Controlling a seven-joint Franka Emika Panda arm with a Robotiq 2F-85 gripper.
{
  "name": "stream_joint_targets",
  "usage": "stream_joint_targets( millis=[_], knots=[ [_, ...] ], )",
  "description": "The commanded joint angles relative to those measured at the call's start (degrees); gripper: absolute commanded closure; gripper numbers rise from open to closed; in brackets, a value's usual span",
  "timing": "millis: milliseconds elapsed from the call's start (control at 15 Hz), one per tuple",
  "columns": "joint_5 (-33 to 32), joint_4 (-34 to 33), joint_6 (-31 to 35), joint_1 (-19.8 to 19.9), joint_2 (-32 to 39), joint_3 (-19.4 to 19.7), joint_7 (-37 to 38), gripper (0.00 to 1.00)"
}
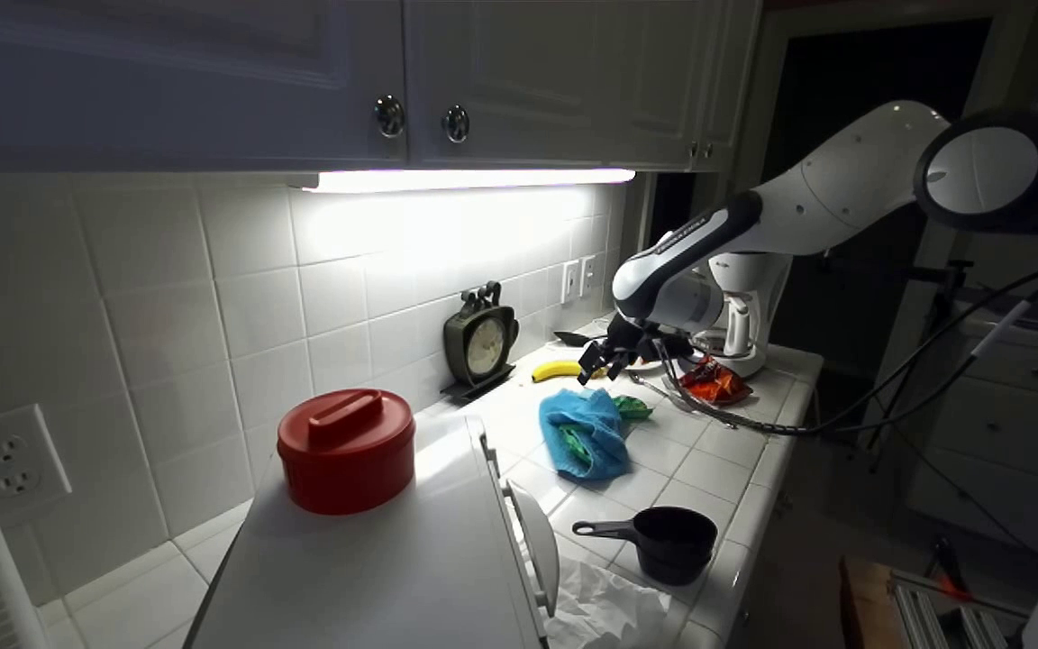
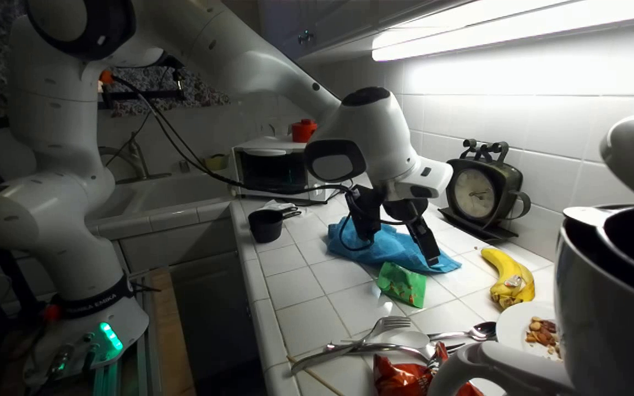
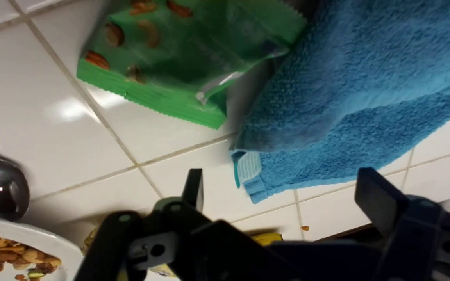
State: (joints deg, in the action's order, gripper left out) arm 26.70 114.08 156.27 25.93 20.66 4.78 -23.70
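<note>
- Your gripper (image 3: 283, 189) hangs over the tiled bench (image 2: 309, 324), jaws spread wide.
- The crumpled blue towel (image 3: 350, 78) lies lower down, near your gripper.
- Beside that towel lies a green nut packet (image 3: 182, 52).

The strong light comes from the under-cabinet lamp (image 1: 474, 180), which is overexposed and washes out the tiled backsplash (image 1: 483, 234) in both exterior views; the cabinet doors (image 1: 564, 81) above it are dim. In the wrist view, white glare lies on the countertop (image 3: 70, 109) and the spoon (image 3: 4, 193), and a soft shadow falls beside the blue towel (image 3: 346, 78).
</note>
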Motion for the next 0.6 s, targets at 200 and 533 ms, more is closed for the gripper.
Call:
stream_joint_targets(
  millis=[200,533],
  knots=[
    [0.19,-1.36,2.77,-0.49,3.23,-0.65,7.37,0.0],
    [0.15,-2.05,3.34,-0.39,4.49,-1.69,8.94,0.41]
  ],
)
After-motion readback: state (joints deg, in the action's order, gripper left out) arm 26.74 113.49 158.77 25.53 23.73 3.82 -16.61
